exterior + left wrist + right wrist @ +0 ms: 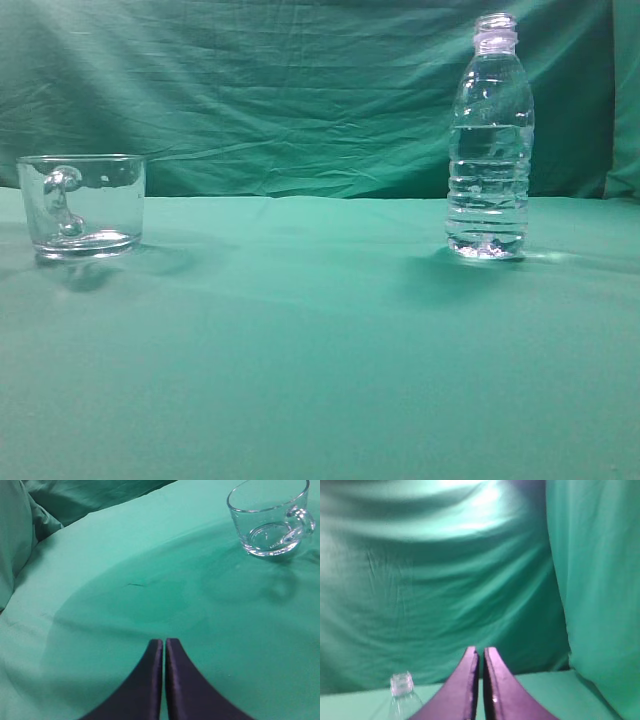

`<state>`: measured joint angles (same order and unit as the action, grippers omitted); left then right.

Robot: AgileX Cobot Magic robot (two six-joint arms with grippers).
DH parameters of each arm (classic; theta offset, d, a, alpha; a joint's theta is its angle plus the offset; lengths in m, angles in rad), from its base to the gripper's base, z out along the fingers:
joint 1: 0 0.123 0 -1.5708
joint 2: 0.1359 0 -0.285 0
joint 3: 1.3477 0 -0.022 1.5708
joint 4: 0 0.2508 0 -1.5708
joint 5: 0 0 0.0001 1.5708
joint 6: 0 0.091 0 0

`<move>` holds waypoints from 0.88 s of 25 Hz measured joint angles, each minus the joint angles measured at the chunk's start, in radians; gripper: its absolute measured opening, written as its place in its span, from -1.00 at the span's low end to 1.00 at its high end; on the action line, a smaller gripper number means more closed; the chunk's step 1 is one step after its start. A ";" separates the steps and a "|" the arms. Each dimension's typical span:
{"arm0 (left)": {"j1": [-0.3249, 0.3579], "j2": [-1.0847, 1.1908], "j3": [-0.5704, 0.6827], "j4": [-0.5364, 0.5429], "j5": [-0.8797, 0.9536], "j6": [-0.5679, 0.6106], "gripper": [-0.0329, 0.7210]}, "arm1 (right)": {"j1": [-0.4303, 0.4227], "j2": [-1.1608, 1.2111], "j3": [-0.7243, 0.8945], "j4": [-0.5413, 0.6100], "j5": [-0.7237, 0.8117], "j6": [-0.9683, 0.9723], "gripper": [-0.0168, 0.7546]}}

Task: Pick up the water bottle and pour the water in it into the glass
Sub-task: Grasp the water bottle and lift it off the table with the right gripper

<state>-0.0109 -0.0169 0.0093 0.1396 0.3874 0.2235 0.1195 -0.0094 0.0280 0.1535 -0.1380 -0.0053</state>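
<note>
The water bottle (pixel 488 140) stands upright and uncapped on the right of the green table, with water (pixel 487 190) up to about its shoulder. Its neck shows low in the right wrist view (pixel 401 685). The glass (pixel 82 203), a short clear mug with a handle, stands at the left and looks empty; it also shows in the left wrist view (pixel 270 517). My left gripper (pixel 164 641) is shut and empty, well short of the glass. My right gripper (pixel 480 650) is shut and empty, to the right of the bottle's neck. Neither gripper shows in the exterior view.
A green cloth covers the table (pixel 300 330) and hangs as a backdrop (pixel 280 90) behind it. The cloth bunches into folds at the table's left edge in the left wrist view (pixel 20 535).
</note>
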 joint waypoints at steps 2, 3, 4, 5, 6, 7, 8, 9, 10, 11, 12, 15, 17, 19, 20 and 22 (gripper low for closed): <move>0.000 0.000 0.000 0.000 0.000 0.000 -0.91 | 0.000 0.000 0.000 0.033 -0.088 0.043 -0.96; 0.000 0.000 0.000 0.000 0.000 0.000 -0.91 | 0.000 0.000 0.000 0.040 -0.101 0.054 -0.96; 0.000 0.000 0.000 0.000 0.000 0.000 -0.91 | 0.000 0.000 0.000 0.047 -0.103 0.070 -0.96; 0.000 0.000 0.000 0.000 0.000 0.000 -0.91 | 0.000 0.000 0.000 0.049 -0.091 0.084 -0.96; 0.000 0.000 0.000 0.000 0.000 0.000 -0.91 | 0.000 0.000 -0.012 0.051 -0.048 0.103 -0.96; 0.000 0.000 0.000 0.000 0.000 0.000 -0.91 | 0.000 0.000 -0.033 0.052 0.002 0.115 -0.96; 0.000 0.000 0.000 0.000 0.000 0.000 -0.91 | 0.000 0.000 -0.056 0.052 0.066 0.122 -0.96; 0.000 0.000 0.000 0.000 0.000 0.000 -0.91 | 0.000 0.009 -0.086 0.052 0.120 0.124 -0.96; 0.000 0.000 0.000 0.000 0.000 0.000 -0.91 | 0.000 0.030 -0.116 0.050 0.158 0.124 -0.96; 0.000 0.000 0.000 0.000 0.000 0.000 -0.91 | 0.000 0.062 -0.142 0.047 0.179 0.122 -0.96; 0.000 0.000 0.000 0.000 0.000 0.000 -0.91 | 0.000 0.092 -0.164 0.045 0.194 0.116 -0.96; 0.000 0.000 0.000 0.000 0.000 0.000 -0.91 | 0.000 0.219 -0.231 0.039 0.209 0.069 -0.96; 0.000 0.000 0.000 0.000 0.000 0.000 -0.91 | 0.000 0.303 -0.260 0.039 0.190 0.056 -0.96; 0.000 0.000 0.000 0.000 0.000 0.000 -0.91 | 0.000 0.395 -0.265 0.039 0.143 0.045 -0.96; 0.000 0.000 0.000 0.000 0.000 0.000 -0.91 | 0.000 0.433 -0.266 0.039 0.113 0.043 -0.96; 0.000 0.000 0.000 0.000 0.000 0.000 -0.91 | 0.000 0.522 -0.267 0.039 0.053 0.043 -0.96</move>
<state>-0.0109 -0.0169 0.0093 0.1396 0.3874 0.2235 0.1195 0.5121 -0.2390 0.1930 -0.0853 0.0378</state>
